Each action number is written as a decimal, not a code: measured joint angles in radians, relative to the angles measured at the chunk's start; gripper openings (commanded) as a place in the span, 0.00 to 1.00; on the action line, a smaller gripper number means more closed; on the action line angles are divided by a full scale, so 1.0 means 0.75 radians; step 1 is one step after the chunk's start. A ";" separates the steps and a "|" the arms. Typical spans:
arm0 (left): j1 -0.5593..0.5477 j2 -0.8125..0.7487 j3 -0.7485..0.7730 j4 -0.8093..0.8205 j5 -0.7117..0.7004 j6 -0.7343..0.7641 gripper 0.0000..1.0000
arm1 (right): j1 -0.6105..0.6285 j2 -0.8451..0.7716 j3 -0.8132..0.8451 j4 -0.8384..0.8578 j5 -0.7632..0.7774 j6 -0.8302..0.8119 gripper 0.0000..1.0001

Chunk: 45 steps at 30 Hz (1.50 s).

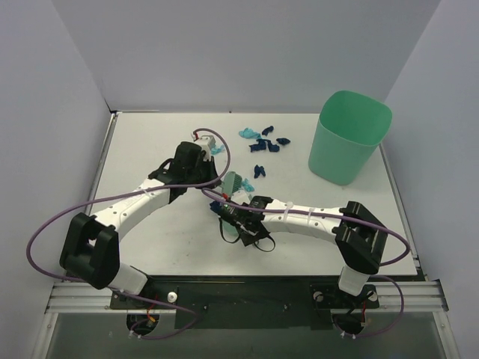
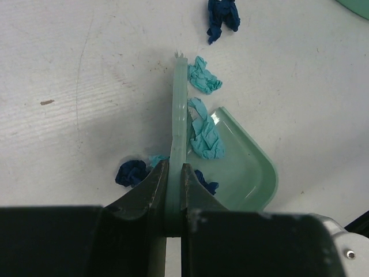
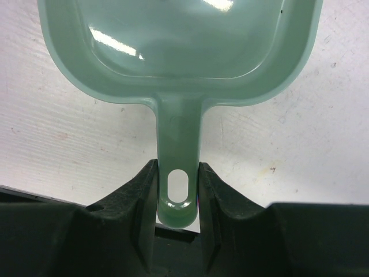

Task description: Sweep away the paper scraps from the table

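Paper scraps (image 1: 262, 142), teal and navy, lie in a cluster at the table's (image 1: 142, 134) far middle, with two more navy ones nearer (image 1: 259, 170). My left gripper (image 1: 215, 179) (image 2: 174, 167) is shut on the green hand brush (image 2: 180, 109) (image 1: 234, 182), held edge-on and reaching the table. My right gripper (image 1: 243, 211) (image 3: 177, 167) is shut on the handle of a green dustpan (image 3: 179, 52) (image 2: 245, 167), which lies flat against the brush. Teal scraps (image 2: 203, 138) and a navy one (image 2: 206, 183) sit at the pan's mouth. Another navy scrap (image 2: 131, 173) lies on the brush's other side.
A tall green bin (image 1: 350, 138) stands at the far right of the table. Grey walls close in the back and both sides. A few teal scraps (image 1: 218, 149) lie by the left wrist. Purple cables loop off both arms over the table's near part.
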State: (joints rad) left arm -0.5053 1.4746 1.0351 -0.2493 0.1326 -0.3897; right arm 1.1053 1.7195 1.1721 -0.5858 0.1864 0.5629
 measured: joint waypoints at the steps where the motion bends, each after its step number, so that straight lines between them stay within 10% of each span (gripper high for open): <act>1: -0.001 -0.008 -0.007 -0.005 -0.004 -0.012 0.00 | 0.000 0.004 0.001 0.005 0.005 -0.003 0.00; 45: 0.173 -0.324 0.136 -0.547 -0.500 -0.039 0.00 | 0.060 0.032 -0.017 0.078 0.002 -0.116 0.00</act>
State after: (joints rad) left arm -0.3756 1.2316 1.1374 -0.6598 -0.2424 -0.4187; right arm 1.1500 1.7432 1.1591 -0.5274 0.1875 0.4759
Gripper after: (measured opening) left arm 0.165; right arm 0.242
